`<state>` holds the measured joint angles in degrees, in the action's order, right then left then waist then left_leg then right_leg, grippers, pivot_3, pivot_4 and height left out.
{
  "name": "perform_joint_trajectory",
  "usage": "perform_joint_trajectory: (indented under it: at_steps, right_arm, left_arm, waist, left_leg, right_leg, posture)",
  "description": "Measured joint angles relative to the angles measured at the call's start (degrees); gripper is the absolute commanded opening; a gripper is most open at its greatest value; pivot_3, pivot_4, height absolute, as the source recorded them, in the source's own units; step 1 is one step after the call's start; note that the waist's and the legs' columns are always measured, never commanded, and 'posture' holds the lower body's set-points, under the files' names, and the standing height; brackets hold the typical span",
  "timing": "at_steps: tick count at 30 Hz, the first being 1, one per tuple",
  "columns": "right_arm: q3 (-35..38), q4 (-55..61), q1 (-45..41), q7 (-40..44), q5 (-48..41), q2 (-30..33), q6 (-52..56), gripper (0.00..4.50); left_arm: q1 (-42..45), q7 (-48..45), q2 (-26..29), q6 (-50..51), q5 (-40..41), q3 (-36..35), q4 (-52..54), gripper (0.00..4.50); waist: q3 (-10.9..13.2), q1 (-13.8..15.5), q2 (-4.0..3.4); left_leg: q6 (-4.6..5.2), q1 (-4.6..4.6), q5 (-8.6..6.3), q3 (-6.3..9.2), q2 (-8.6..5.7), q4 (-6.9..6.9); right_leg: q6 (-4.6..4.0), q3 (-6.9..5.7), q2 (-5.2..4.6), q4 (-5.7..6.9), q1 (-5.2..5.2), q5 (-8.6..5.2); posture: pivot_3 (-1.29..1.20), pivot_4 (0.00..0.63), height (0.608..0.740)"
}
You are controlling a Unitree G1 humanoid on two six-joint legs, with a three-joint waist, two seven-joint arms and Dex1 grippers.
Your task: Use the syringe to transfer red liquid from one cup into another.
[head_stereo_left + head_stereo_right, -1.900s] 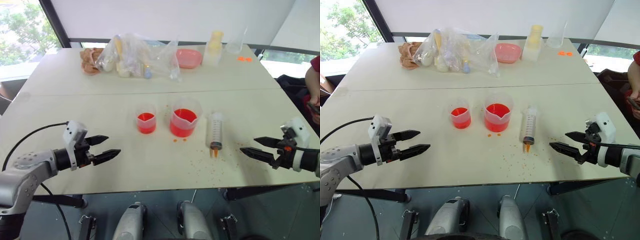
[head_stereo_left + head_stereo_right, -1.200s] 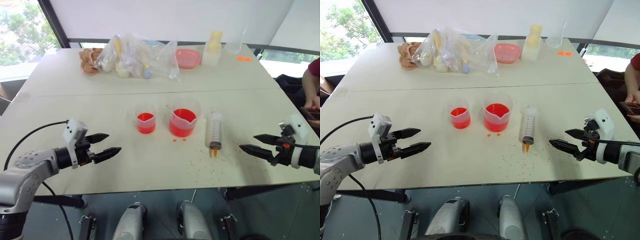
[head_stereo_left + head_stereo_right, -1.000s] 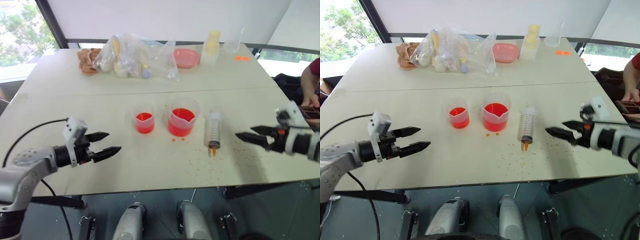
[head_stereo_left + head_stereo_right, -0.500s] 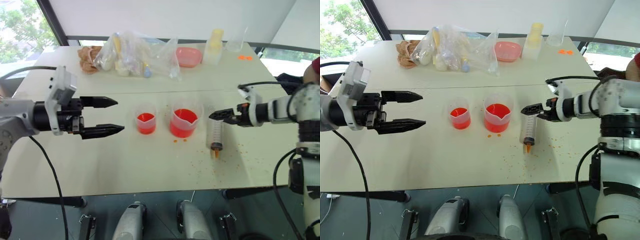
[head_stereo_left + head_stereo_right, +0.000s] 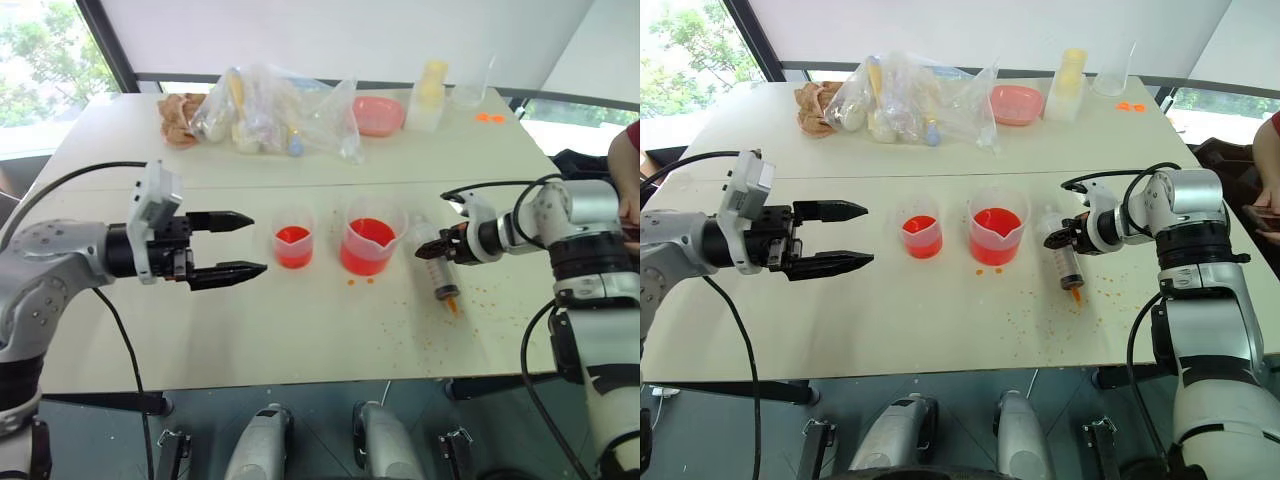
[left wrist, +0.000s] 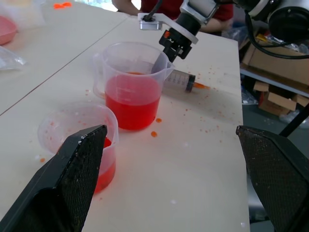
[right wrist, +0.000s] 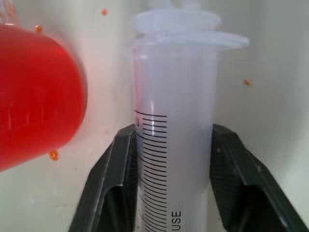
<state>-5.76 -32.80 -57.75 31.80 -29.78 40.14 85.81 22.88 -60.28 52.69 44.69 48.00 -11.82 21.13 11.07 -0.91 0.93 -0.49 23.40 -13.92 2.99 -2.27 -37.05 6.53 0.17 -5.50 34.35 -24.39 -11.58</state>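
Note:
The syringe lies on the table just right of the larger beaker, orange tip toward the front edge. My right gripper is shut on its barrel near the plunger end; the right wrist view shows a black finger pressed against each side of the graduated barrel. Red liquid fills the lower half of the larger beaker. The smaller beaker, to its left, holds red liquid. My left gripper hovers open, left of the smaller beaker, pointing at it.
At the far side are a clear plastic bag of items, a pink bowl, a pale bottle and an empty clear cup. Orange droplets speckle the table near the syringe. A person's arm is at the right edge.
My right gripper swung in from the table's right edge and shut on the syringe barrel, and the syringe's tip has turned to the right. My left gripper rose and moved toward the beakers, staying open.

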Motion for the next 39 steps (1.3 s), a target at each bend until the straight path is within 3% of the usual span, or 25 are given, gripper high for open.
perform_joint_trajectory:
  at_steps: [10,14,19,24,28,39]
  right_arm:
    - [-1.7,1.7,1.1,6.9,2.7,4.6,-9.3,1.43]
    - [7.9,5.6,-7.9,7.3,2.6,8.4,-15.6,1.43]
    - [20.2,24.0,-5.5,3.8,-3.0,-0.7,-23.0,1.43]
    - [23.8,40.0,4.7,-2.0,-7.6,-15.3,-30.6,1.43]
    - [18.4,48.6,14.8,-2.8,-5.6,-22.4,-41.4,1.43]
    - [10.7,49.0,25.9,-4.1,3.6,-23.5,-56.2,1.43]
  left_arm:
    - [-0.2,0.6,-0.5,-0.6,-1.0,-0.8,-1.1,4.5]
    - [4.0,1.8,-2.0,-0.7,-1.0,-1.6,-5.9,4.5]
    - [14.7,4.0,-6.7,-3.9,-3.2,0.0,-13.3,4.5]
    - [23.0,2.0,-10.4,-8.7,-8.6,4.6,-23.6,4.5]
    - [29.4,-0.7,-13.8,-13.2,-12.6,7.8,-30.7,4.5]
    - [41.6,-3.5,-23.8,-23.1,-18.8,10.7,-42.2,4.5]
  waist:
    - [0.1,0.2,-0.14]
    - [0.3,0.0,-0.49]
    - [0.2,-0.2,-0.29]
    - [0.2,0.3,-0.25]
    - [0.2,0.4,-0.24]
    - [0.2,-0.1,-0.25]
  left_leg:
    - [-0.01,0.08,0.0,-0.03,-0.02,-0.1]
    - [-0.01,0.11,0.01,-0.05,0.03,0.0]
    - [-0.01,0.02,0.01,0.09,0.16,0.03]
    - [-0.04,0.04,0.03,0.13,0.02,-0.08]
    - [-0.04,0.07,0.03,0.14,-0.09,-0.12]
    - [-0.06,0.02,0.05,0.07,-0.1,-0.13]
  right_leg:
    - [0.09,0.03,-0.04,0.0,-0.05,0.05]
    - [0.23,0.04,0.08,0.05,-0.2,0.14]
    - [0.23,0.0,0.28,0.25,-0.17,0.15]
    - [0.23,0.02,0.1,0.72,-0.29,0.15]
    - [0.24,0.0,0.03,0.73,-0.26,0.15]
    - [0.25,0.08,0.04,0.77,-0.35,0.15]
  posture:
    - [0.0,0.15,0.74]
    - [0.0,0.15,0.74]
    - [0.0,0.15,0.74]
    - [0.0,0.15,0.74]
    - [0.0,0.15,0.74]
    - [0.0,0.15,0.74]
